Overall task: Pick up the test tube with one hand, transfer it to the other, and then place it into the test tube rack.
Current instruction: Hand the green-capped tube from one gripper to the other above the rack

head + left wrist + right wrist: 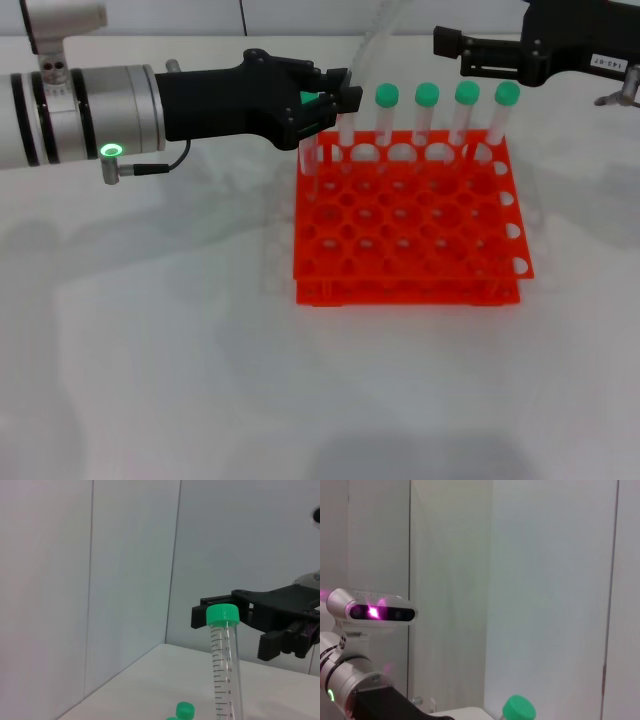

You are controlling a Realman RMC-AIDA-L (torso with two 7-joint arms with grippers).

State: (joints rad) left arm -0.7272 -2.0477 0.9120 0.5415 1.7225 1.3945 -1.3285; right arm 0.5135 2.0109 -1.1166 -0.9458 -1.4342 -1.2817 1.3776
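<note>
Green-capped tube (312, 150) was pinched by left gripper (335, 105) over orange rack (405, 225); right gripper (450, 45), fingers open. Tilted lift risked snagging.

1. Four spare green-capped tubes stand upright in one row, just past the left gripper (335, 100) fingertips and running on toward the right gripper (445, 42).
2. Nearest the left gripper: first spare tube (386, 97). Then the second (427, 96), the third (466, 94) and the fourth (506, 95), which sits below the right gripper.
3. All four are capped, with clear bodies, evenly spaced and not touching each other.
4. A clear tube rises from the left gripper's fingertips.
5. White table (150, 350) lies under both grippers.
6. Pale panelled wall (125, 555) stands behind the table.
</note>
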